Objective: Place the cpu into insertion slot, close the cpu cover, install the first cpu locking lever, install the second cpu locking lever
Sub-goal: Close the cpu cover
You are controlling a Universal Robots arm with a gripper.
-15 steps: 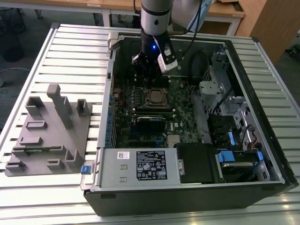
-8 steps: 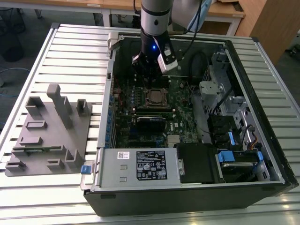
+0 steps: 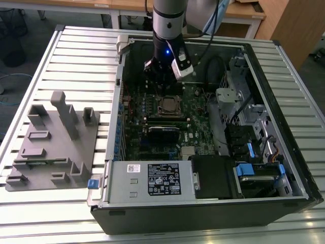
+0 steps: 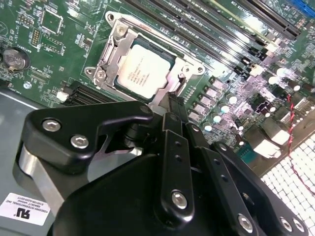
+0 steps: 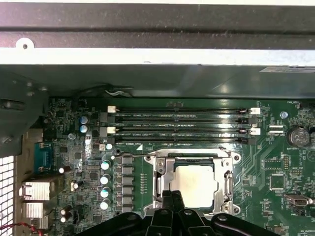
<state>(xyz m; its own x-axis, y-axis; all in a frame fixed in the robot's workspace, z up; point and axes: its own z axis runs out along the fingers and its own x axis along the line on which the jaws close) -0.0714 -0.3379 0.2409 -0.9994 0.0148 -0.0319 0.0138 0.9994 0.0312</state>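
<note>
The single cpu (image 4: 146,73) lay seated in the insertion slot (image 4: 100,73), framed by the one cpu cover (image 4: 117,45), while the arm (image 3: 167,20) stood vertically over the open computer case (image 3: 284,127) on the table (image 3: 76,56), its end effector (image 4: 174,102) closed, gripping nothing visible, tips at the slot's edge.

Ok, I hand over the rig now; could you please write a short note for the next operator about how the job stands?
Gripper: shut, its tips at the edge of the insertion slot.
Things: the cpu lies flat in the slot; the cpu cover lies down around it.
Done: cpu placed, cover closed.
Left: the two locking levers; I cannot tell whether either is latched.
</note>
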